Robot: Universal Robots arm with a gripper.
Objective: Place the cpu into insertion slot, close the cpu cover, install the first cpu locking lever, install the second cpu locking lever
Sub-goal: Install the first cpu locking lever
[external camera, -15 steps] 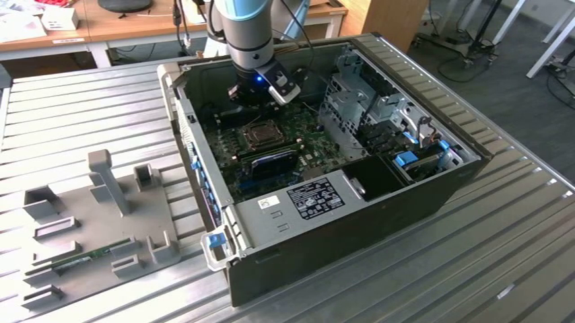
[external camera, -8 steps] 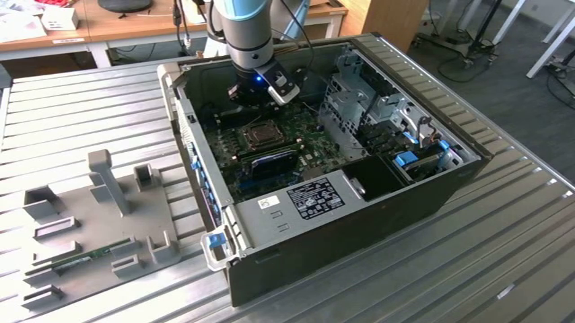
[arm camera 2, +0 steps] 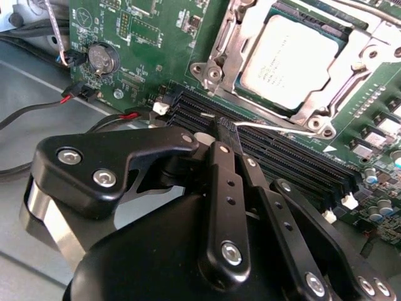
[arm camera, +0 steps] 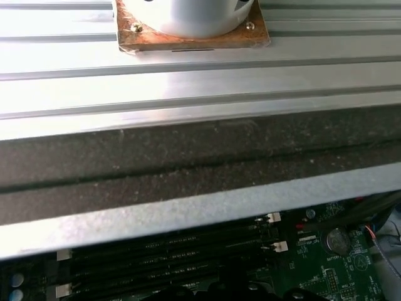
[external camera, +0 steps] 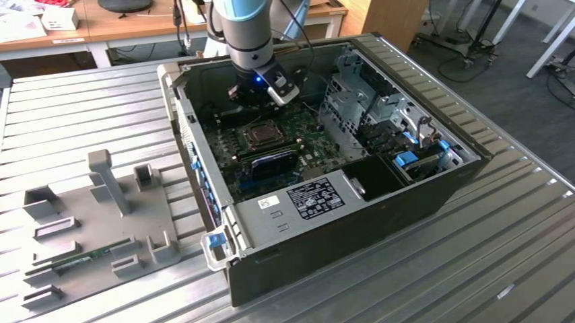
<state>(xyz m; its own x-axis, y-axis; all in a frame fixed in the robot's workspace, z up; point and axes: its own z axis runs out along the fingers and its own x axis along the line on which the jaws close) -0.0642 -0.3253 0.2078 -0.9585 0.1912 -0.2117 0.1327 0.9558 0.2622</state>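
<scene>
The cpu [arm camera 2: 289,59], silver-grey topped, lies seated in the insertion slot [external camera: 260,134] on the green motherboard. The cpu cover [arm camera 2: 220,39] lies flat around it, with the chip showing through its window. A thin silver locking lever [arm camera 2: 279,128] runs along the socket's edge beside the memory slots. My gripper [arm camera 2: 224,130] is shut, and its black fingertips [arm camera 2: 227,133] touch that lever's free end. In the exterior view the gripper [external camera: 256,94] hangs inside the open computer case, just beyond the socket.
Long black memory slots [arm camera 2: 282,164] lie right beside the fingertips. A coin battery [arm camera 2: 102,58] and red-black cables [arm camera 2: 37,106] sit near the case wall. A metal drive cage [external camera: 378,108] stands at the exterior view's right. A grey fixture plate [external camera: 99,222] lies on the slatted table.
</scene>
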